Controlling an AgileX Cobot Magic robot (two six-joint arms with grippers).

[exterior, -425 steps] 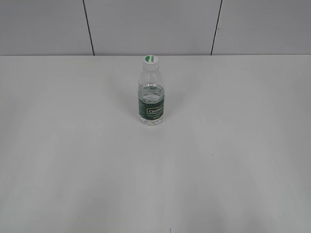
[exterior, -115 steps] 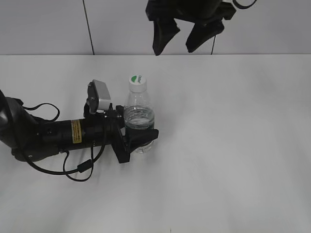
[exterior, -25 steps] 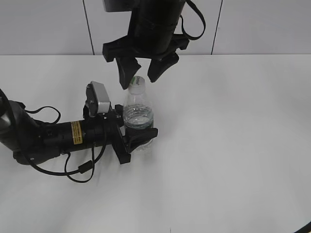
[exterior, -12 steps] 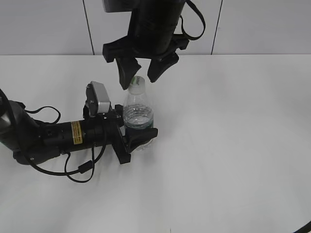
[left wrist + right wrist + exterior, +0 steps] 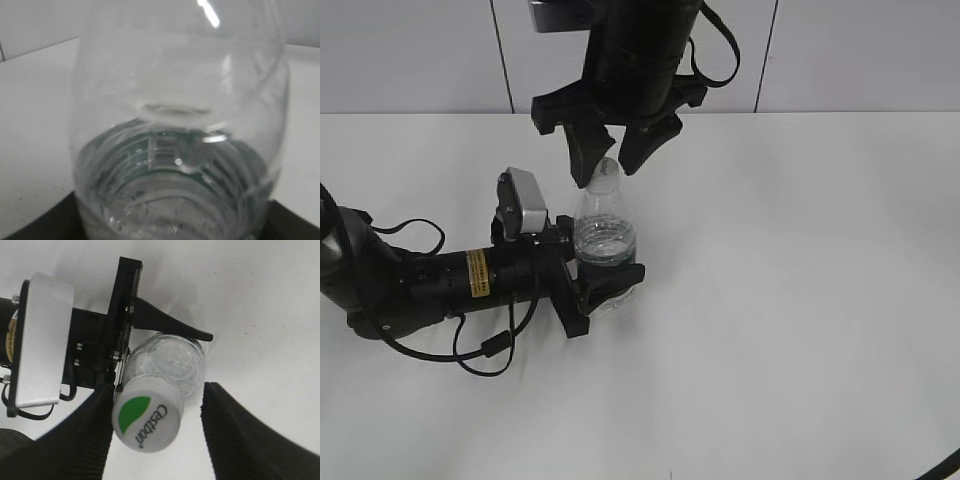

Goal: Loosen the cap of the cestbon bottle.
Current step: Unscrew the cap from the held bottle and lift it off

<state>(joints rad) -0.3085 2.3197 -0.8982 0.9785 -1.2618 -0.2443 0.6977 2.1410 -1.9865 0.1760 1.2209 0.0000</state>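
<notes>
The clear cestbon bottle (image 5: 606, 235) stands upright on the white table, its green label held in my left gripper (image 5: 610, 288), which lies low and is shut on its lower body. In the left wrist view the bottle (image 5: 180, 125) fills the frame. The white cap (image 5: 147, 421) with a green mark and "Cestbon" lettering sits between the open fingers of my right gripper (image 5: 156, 432); the left finger is at the cap's edge, the right finger stands apart. In the exterior view my right gripper (image 5: 610, 160) comes from above and straddles the cap (image 5: 607, 174).
The white table (image 5: 800, 300) runs back to a grey panelled wall. The left arm's body and cables (image 5: 430, 290) lie along the table on the left. The left wrist camera block (image 5: 42, 340) shows beside the bottle in the right wrist view.
My right gripper has come down a little, so its fingers now flank the cap. The bottle and the left gripper have stayed where they were.
</notes>
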